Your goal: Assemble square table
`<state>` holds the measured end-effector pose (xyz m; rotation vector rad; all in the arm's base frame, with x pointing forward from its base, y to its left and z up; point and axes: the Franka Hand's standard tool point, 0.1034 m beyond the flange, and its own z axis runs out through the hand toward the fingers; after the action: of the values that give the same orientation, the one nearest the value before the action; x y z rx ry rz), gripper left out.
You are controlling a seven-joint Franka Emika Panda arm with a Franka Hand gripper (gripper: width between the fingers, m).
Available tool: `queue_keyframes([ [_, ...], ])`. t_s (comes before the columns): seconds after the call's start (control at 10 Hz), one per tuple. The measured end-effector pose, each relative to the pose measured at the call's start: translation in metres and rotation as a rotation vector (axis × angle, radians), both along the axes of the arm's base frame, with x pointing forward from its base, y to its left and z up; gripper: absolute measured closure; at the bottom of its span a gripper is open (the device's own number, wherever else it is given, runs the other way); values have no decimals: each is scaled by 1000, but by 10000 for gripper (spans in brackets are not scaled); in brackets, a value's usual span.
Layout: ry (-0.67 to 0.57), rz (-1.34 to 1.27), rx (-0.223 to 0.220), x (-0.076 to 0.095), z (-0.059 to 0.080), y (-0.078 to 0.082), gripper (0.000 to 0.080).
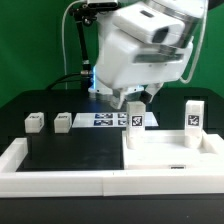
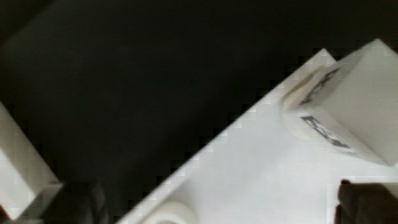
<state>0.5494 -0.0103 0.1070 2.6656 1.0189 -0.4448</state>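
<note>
While the pincer (image 1: pixel 135 102) hangs spread wide with nothing in it, the bit that matters is what's right below. The slab (image 1: pixel 175 152) of the square table lies flat by the desk's (image 1: pixel 70 150) near edge, on the exterior view's right. The pincer is over the slab's near corner, the one on the exterior view's left.

Wrist view shows it nicely: the slab's edge runs slantwise through the gap between the fingers (image 2: pixel 368 203), so it isn't square to the jaws. An upright leg (image 1: pixel 136 118) stands right at the far corner on that side, beyond the pincer; can't tell if it's on the slab or just behind it. A second leg (image 1: pixel 192 115) stands along the same far edge, further to the exterior view's right. A third leg (image 1: pixel 63 121) and a fourth leg (image 1: pixel 35 122) sit well apart, beside the marker board (image 1: pixel 103 121).

My guess is it rises and pulls back next, still open.
</note>
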Motion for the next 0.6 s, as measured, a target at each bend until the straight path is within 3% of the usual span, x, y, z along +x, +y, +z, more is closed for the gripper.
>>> queue_keyframes([
  [0.3,19,-252,-88,-31,-2,-13,151],
  [0.6,81,-330,-86,-44,1,-44,151],
])
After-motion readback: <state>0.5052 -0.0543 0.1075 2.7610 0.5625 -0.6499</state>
